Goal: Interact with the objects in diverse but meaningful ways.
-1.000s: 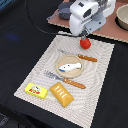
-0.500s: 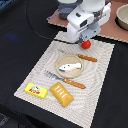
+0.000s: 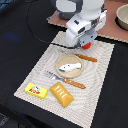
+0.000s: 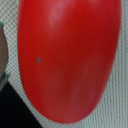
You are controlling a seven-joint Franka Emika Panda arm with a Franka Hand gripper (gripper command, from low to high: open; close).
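The red tomato lies at the far end of the striped beige placemat. In the wrist view the tomato fills almost the whole picture. My gripper is down right over it, and the white hand hides most of it. The fingers are open. The white-blue fish lies on a round wooden plate. The yellow red-marked packet and the orange ridged biscuit block lie at the mat's near end.
A knife with an orange handle lies just in front of the tomato. A fork with an orange handle lies in front of the plate. A round pale vessel stands on the brown surface at the exterior view's right, cut by the frame. A black cable crosses the dark table.
The arm has come down and toward the tomato. The tomato was in full view a second ago and is now mostly covered by the hand.
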